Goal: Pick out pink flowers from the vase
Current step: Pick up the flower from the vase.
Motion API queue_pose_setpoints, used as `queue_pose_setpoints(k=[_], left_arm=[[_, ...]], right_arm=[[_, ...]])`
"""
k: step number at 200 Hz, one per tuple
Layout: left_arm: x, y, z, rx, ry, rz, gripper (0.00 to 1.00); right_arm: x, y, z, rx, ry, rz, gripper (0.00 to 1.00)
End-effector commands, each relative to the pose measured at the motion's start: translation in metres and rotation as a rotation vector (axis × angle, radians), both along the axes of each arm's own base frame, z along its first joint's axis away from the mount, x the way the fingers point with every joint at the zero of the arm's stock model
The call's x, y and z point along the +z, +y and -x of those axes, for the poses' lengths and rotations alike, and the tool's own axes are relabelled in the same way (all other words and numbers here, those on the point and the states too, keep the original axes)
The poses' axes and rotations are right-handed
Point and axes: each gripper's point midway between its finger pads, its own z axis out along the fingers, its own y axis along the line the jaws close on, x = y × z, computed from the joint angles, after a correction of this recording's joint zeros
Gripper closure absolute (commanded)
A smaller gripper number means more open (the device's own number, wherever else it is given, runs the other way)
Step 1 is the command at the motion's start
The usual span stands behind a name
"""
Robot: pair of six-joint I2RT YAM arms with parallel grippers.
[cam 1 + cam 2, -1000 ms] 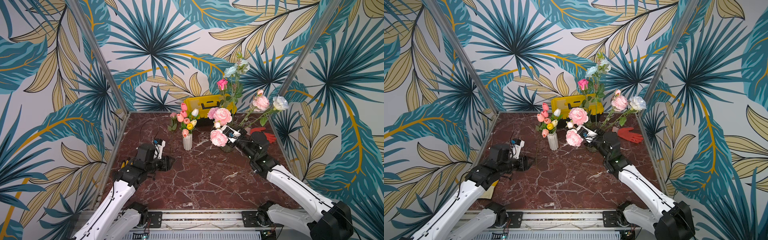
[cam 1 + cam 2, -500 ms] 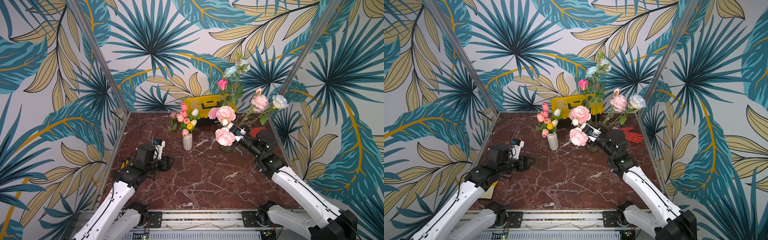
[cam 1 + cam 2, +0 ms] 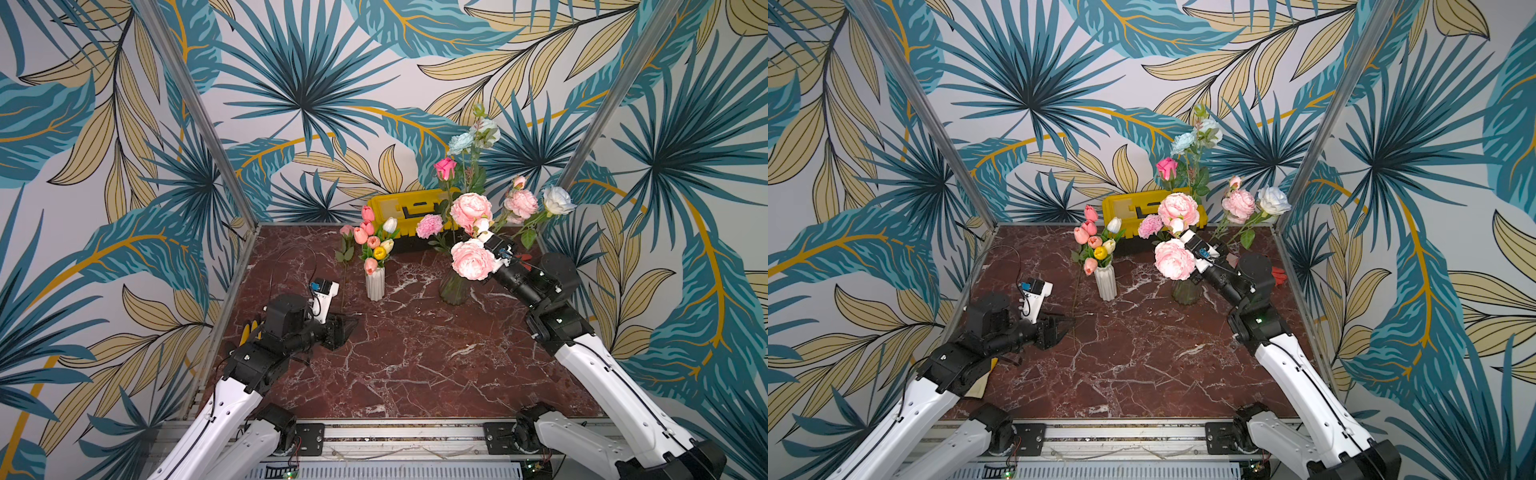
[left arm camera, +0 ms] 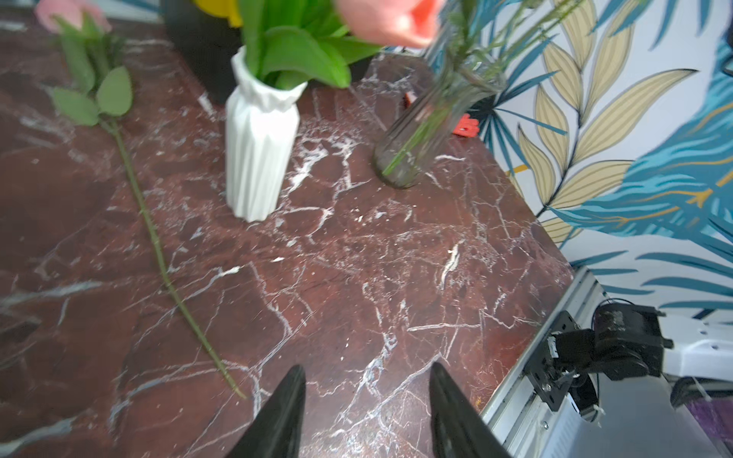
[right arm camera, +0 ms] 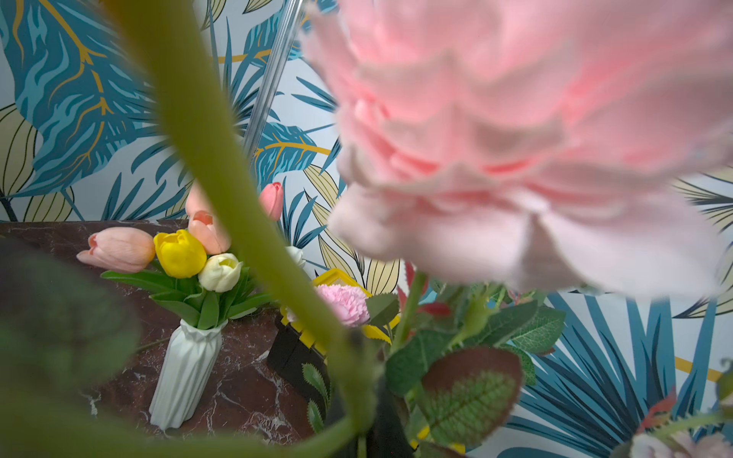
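My right gripper is shut on the green stem of a pale pink peony, held up above the glass vase. A second peony, a hot-pink rose, a carnation and a pale pink rose stand around it. One pink flower lies on the table, its stem ending just beside my left gripper. That gripper is open, well above the marble, with nothing between its fingers. Small pink tulips sit in the white vase.
A white rose and pale blue flowers share the glass vase. Yellow and white tulips are in the white vase. A yellow toolbox stands at the back wall. A red object lies behind the right arm.
The right gripper has carried the peony stem to the right and slightly up, away from the white vase. The left arm has risen slightly.
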Motion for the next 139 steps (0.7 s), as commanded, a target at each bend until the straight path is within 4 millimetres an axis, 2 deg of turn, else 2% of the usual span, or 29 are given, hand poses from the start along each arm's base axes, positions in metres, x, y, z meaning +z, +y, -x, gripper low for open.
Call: queue_pose_setpoints(k=[1, 20, 49, 70, 95, 103, 139], left_arm=[[0.038, -0.017, 0.005, -0.076, -0.202, -0.034, 0.49], [0.062, -0.035, 0.001, -0.112, -0.266, -0.051, 0.49], [0.083, -0.060, -0.017, -0.127, -0.303, -0.052, 0.48], [0.100, -0.070, -0.032, -0.109, -0.341, -0.013, 0.47], [0.116, -0.081, -0.039, -0.114, -0.364, 0.031, 0.45], [0.127, -0.083, -0.043, -0.106, -0.395, 0.058, 0.44], [0.152, -0.098, -0.056, -0.128, -0.509, 0.083, 0.42]], right_arm=[[0.019, -0.003, 0.008, 0.006, -0.004, -0.030, 0.98], [0.029, -0.004, 0.012, 0.010, -0.013, -0.030, 0.98], [0.056, -0.006, 0.023, 0.022, -0.055, -0.042, 0.99], [0.079, -0.008, 0.035, 0.035, -0.083, -0.064, 0.99], [0.105, -0.008, 0.051, 0.072, -0.098, -0.100, 1.00], [0.113, -0.008, 0.057, 0.088, -0.107, -0.118, 1.00], [0.133, 0.001, 0.077, 0.195, -0.114, -0.172, 1.00]])
